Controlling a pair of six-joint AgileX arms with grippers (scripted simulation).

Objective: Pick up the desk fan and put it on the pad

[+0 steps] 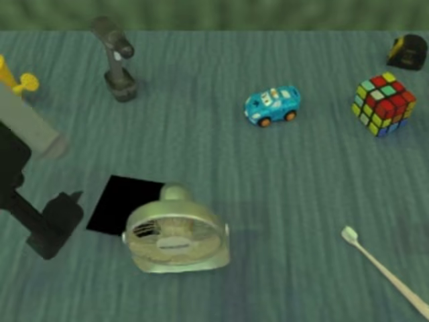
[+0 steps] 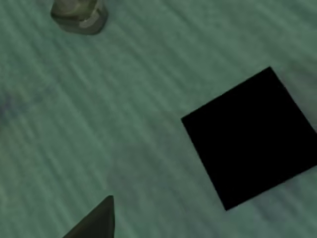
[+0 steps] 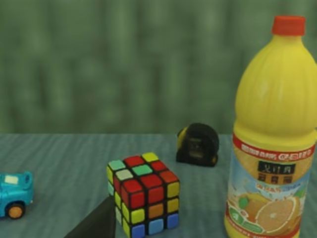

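1. While the left end effector (image 1: pixel 70 201) hangs over the left side of the tabletop (image 1: pixel 268 201), just left of the pad (image 1: pixel 117 201), I cannot tell whether its fingers are apart or together; it holds nothing that shows.
2. In the left wrist view one dark fingertip (image 2: pixel 101 218) points over bare tabletop, apart from the pad (image 2: pixel 250 139), which lies flat and uncovered there.
3. The desk fan (image 1: pixel 175 235) stands at the pad's right edge, its round grille facing up towards the top camera and its base (image 1: pixel 175 193) towards the pad's far right corner; from above the fan overlaps that edge, but I cannot tell whether it rests on the pad or just beside it.
4. The left wrist view shows only a piece of the drill (image 2: pixel 79 17), well apart from the pad.
5. The right arm does not appear in the top view; its wrist camera shows only a dark tip (image 3: pixel 96 223).
6. Farther out lie a blue toy car (image 1: pixel 271 105), a colour cube (image 1: pixel 383 104), a black-and-yellow tape measure (image 1: pixel 409 51), a toothbrush (image 1: pixel 385 272) and a dark drill (image 1: pixel 117 59).
7. A yellow juice bottle (image 3: pixel 275 129) stands beside the cube in the right wrist view.
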